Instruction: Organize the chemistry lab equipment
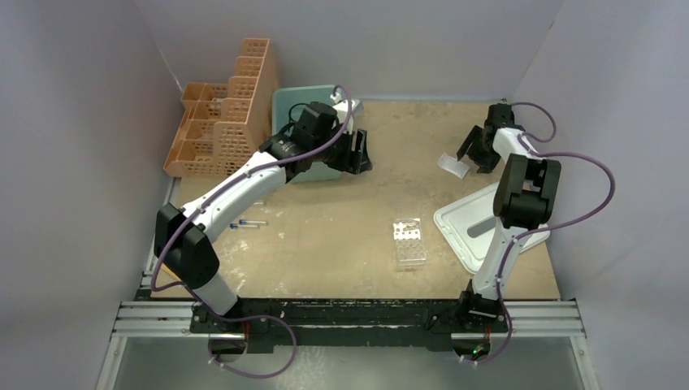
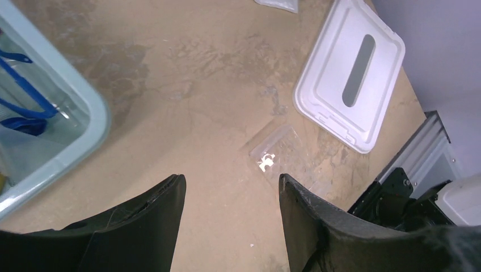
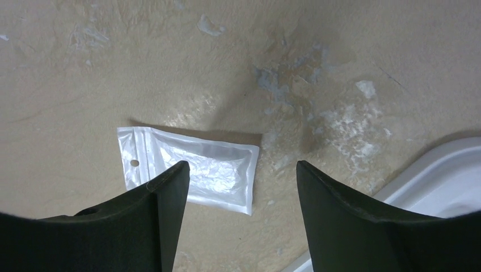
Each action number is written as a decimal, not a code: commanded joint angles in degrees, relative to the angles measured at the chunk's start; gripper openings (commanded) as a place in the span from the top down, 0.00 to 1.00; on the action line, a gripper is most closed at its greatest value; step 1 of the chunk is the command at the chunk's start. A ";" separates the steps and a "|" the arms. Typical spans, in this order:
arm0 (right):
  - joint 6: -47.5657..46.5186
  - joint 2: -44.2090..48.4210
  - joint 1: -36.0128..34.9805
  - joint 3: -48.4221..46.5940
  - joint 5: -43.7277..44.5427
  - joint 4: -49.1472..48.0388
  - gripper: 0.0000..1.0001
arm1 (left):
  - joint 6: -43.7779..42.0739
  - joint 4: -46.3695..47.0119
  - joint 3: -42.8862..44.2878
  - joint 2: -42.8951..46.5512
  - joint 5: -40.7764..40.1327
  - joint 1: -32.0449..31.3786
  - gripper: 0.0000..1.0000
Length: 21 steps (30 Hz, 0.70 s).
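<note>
The left pincer is open and empty by the blue bin. The right pincer is open over a small white bag on the table.

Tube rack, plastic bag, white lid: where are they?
clear tube rack (image 1: 410, 242): top view, its middle.
plastic bag (image 3: 221, 167): right wrist view, its crinkly middle.
white lid (image 2: 332, 85): left wrist view, beside its slot.

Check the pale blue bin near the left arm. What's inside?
Pale blue bin: what looks like blue goggles lying on its floor. The rest is cropped in the wrist view, and the left arm covers much of it from above.
</note>
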State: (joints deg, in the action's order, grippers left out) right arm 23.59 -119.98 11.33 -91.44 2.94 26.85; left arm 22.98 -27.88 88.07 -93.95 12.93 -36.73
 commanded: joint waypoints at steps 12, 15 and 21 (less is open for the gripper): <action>-0.12 -4.44 0.18 -2.16 -6.70 2.17 0.42 | 5.20 7.10 -0.83 -0.84 -6.71 -2.02 0.40; -0.30 -4.19 -0.06 -0.96 -6.92 0.89 0.54 | 5.61 6.96 -0.59 -0.89 -9.05 -2.46 0.40; -0.82 -3.59 0.00 0.87 -9.79 -0.75 0.95 | 7.10 7.01 -0.91 -0.44 -12.75 -3.11 0.41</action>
State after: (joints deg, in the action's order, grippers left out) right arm 23.07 -122.74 11.64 -92.07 -3.79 26.11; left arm 28.29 -24.12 87.26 -95.02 3.33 -39.31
